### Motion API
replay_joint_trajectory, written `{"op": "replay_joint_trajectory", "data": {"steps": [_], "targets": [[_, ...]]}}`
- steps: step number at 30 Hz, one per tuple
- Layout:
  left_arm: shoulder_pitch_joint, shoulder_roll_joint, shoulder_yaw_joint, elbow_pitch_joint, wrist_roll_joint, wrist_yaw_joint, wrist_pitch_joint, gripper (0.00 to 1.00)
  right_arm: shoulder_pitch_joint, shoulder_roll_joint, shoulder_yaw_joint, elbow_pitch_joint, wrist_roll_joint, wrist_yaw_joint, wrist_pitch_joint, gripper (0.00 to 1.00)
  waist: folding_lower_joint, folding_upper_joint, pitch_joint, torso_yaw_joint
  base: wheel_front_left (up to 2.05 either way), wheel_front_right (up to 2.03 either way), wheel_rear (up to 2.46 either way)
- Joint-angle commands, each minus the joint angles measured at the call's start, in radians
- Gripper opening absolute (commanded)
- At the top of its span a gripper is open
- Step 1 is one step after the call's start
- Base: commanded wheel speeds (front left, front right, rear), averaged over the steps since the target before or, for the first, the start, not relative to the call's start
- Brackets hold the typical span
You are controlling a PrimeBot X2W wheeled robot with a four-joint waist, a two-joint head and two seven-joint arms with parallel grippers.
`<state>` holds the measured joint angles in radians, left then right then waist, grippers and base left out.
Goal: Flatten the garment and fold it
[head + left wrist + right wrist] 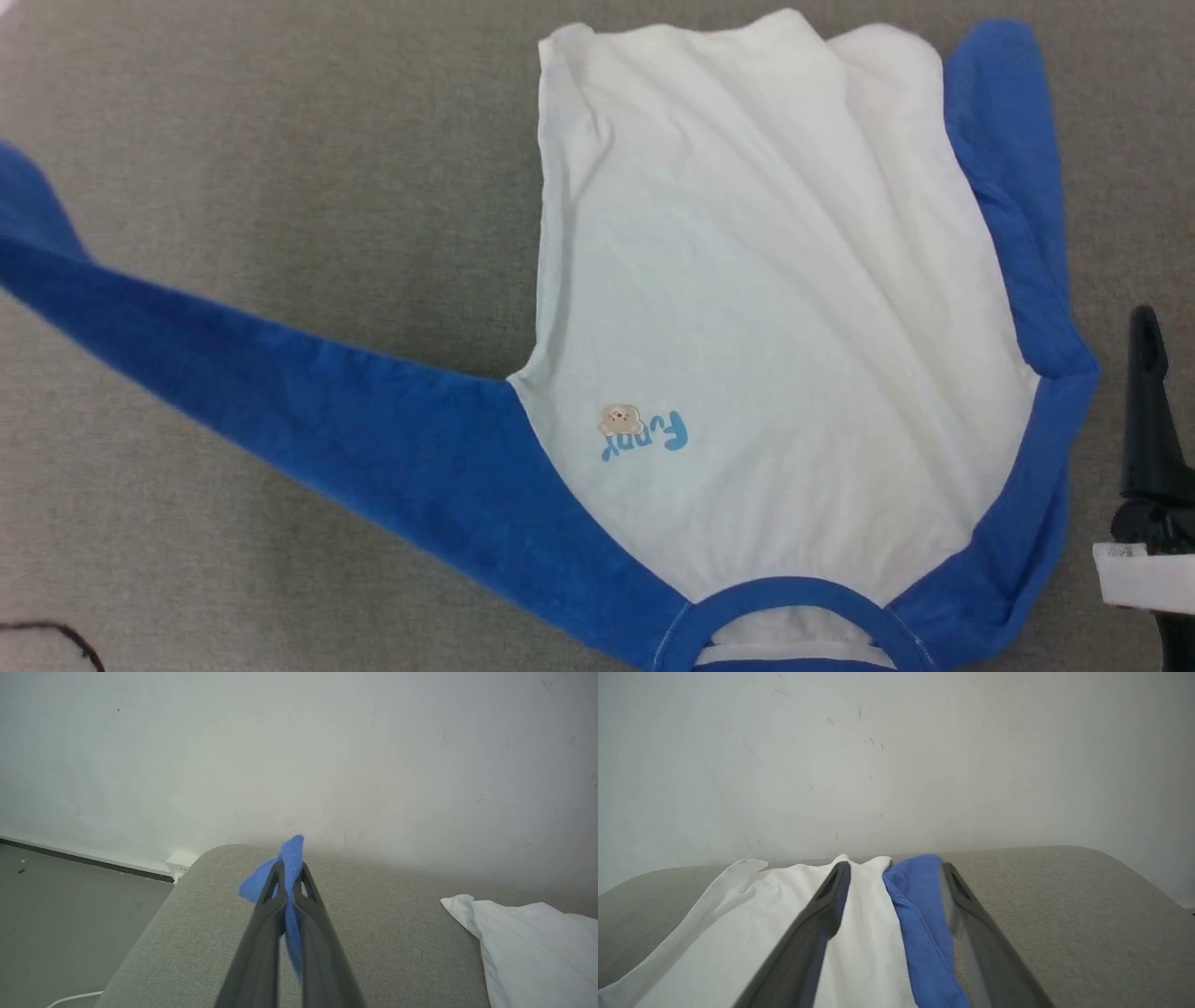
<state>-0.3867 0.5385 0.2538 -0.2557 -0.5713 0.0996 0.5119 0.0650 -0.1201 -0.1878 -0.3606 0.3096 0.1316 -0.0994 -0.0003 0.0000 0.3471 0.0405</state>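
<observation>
garment [766, 280] collar toward robot, hem away; left sleeve [280, 392] stretched leftward

1. garment [766, 280]: white body, blue sleeves and neck trim, light-blue chest lettering, lightly wrinkled.
2. Lies chest-up on grey surface [280, 140], collar near, hem far.
3. Left-side sleeve stretched out sideways, end pinched in left hand [290, 868]; right-side sleeve lies along body edge.

White garment [766, 280] with bright blue sleeves, light-blue lettering; grey woven surface [280, 187]; dark pincer [289, 891].
</observation>
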Motion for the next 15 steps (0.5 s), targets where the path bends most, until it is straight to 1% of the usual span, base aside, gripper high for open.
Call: {"op": "replay_joint_trajectory", "data": {"steps": [1, 5, 9, 15], "targets": [[0.059, -0.014, 0.026, -0.016, -0.011, 0.009, -0.014, 0.0, 0.017, 0.01, -0.006, -0.006, -0.012, -0.001, 0.003, 1.0, 0.0003, 0.0, -0.066, 0.035, 0.0, 0.0, 0.0], [0.158, -0.041, 0.07, -0.034, -0.022, 0.016, -0.036, 0.0, 0.032, 0.025, -0.013, -0.012, -0.02, -0.001, 0.009, 1.0, 0.0003, 0.0, -0.086, 0.039, 0.0, 0.0, 0.0], [0.215, -0.064, 0.085, -0.051, -0.021, 0.019, -0.059, 0.0, 0.038, 0.035, -0.01, -0.019, -0.025, -0.001, 0.014, 1.0, 0.0003, 0.0, -0.1, 0.037, 0.0, 0.0, 0.0], [0.246, -0.07, 0.087, -0.091, 0.004, 0.032, -0.072, 0.0, 0.046, 0.042, -0.024, -0.029, -0.027, -0.001, 0.018, 1.0, 0.0003, 0.0, -0.11, 0.034, 0.0, 0.0, 0.0]]}}
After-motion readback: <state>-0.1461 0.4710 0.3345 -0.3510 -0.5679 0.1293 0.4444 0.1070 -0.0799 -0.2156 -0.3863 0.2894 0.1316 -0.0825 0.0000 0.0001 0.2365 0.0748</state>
